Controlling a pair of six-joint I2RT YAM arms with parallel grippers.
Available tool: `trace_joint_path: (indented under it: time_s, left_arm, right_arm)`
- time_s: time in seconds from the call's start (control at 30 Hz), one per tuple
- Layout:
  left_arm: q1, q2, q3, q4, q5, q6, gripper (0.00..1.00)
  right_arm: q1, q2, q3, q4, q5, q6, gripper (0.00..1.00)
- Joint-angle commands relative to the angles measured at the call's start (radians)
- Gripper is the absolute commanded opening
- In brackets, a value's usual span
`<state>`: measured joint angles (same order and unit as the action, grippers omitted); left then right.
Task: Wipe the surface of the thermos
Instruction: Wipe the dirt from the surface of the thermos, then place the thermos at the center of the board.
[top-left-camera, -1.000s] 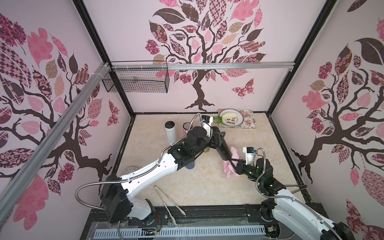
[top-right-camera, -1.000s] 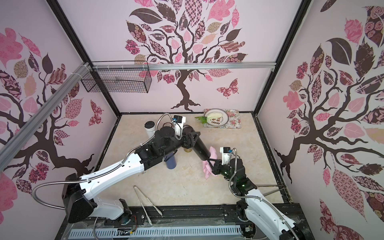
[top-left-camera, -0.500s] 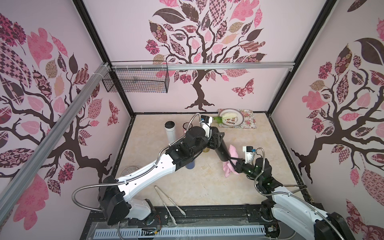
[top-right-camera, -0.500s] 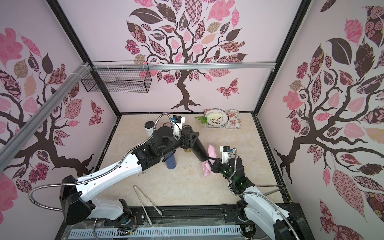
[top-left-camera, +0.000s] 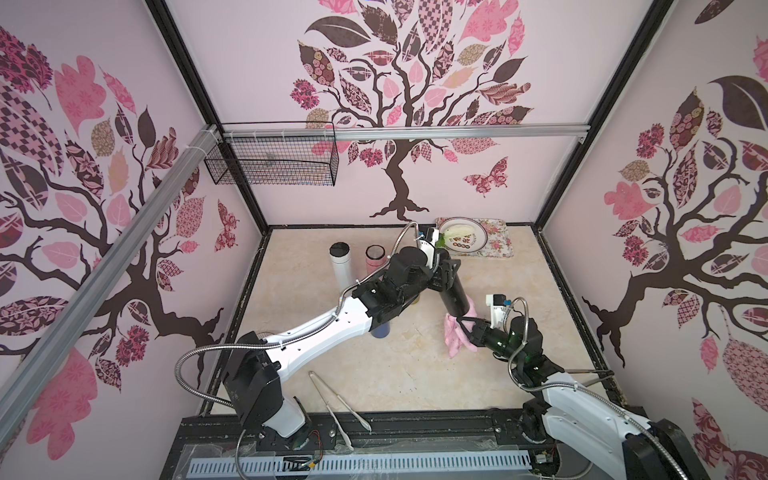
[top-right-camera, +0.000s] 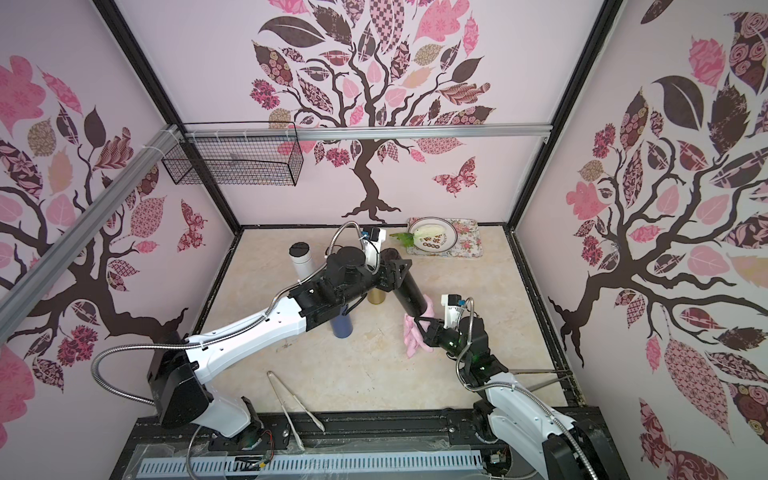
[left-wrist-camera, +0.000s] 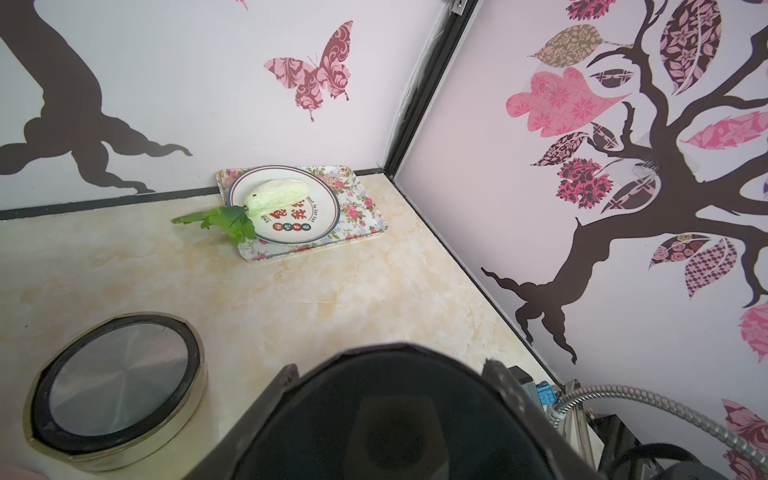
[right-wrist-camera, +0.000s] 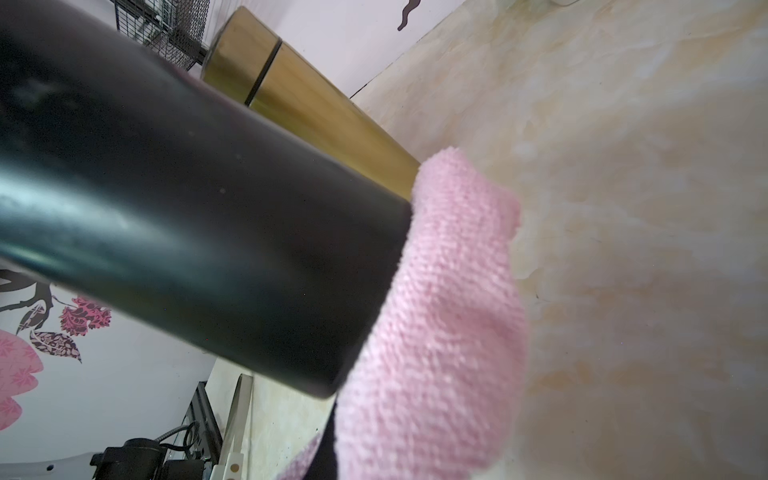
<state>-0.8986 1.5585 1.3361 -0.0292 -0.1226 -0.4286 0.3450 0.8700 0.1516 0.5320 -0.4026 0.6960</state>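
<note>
Now: black thermos (top-left-camera: 455, 297) is held off the table, about 2 o'clock from table centre. It is tilted, with the gripped end toward 11 and the base toward 5. Left gripper (top-left-camera: 445, 271) has its jaws clamped on the upper end. Right gripper (top-left-camera: 461, 322) has its jaws pinched together on a pink cloth (top-left-camera: 455, 340). The cloth is pressed against the thermos base, and the rest hangs below. Gold flask (top-right-camera: 376, 296) stands near the thermos, at its 9 o'clock. White flask (top-left-camera: 340, 266) is at 11. Tray (top-left-camera: 500, 245) bearing a plate (top-left-camera: 478, 247) sits at 1, in the far corner. Tongs (top-left-camera: 338, 401) lie at 7, by the near edge.
</note>
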Motion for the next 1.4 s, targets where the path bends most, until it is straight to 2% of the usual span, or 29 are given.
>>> trace_joint_path:
  time_s: [0.0, 0.43, 0.63, 0.7, 1.13, 1.37]
  left_arm:
    - [0.001, 0.015, 0.035, 0.018, -0.078, 0.068, 0.0]
    - [0.004, 0.088, 0.136, -0.007, -0.062, 0.107, 0.0]
    - [0.005, 0.192, 0.256, -0.028, -0.074, 0.137, 0.0]
    - [0.008, 0.234, 0.3, -0.04, -0.09, 0.153, 0.0]
    - [0.055, 0.554, 0.697, -0.183, -0.144, 0.262, 0.0]
    - [0.095, 0.645, 0.785, -0.174, -0.099, 0.249, 0.0]
  right_arm:
    - [-0.019, -0.059, 0.071, 0.05, 0.02, -0.004, 0.0]
    - [-0.034, -0.145, 0.213, -0.143, 0.289, -0.064, 0.0]
    - [-0.039, -0.133, 0.261, -0.27, 0.518, -0.04, 0.0]
    - [-0.041, -0.123, 0.271, -0.286, 0.559, -0.039, 0.0]
    - [-0.048, -0.064, 0.24, -0.199, 0.549, -0.029, 0.0]
    - [-0.049, -0.042, 0.221, -0.169, 0.509, -0.023, 0.0]
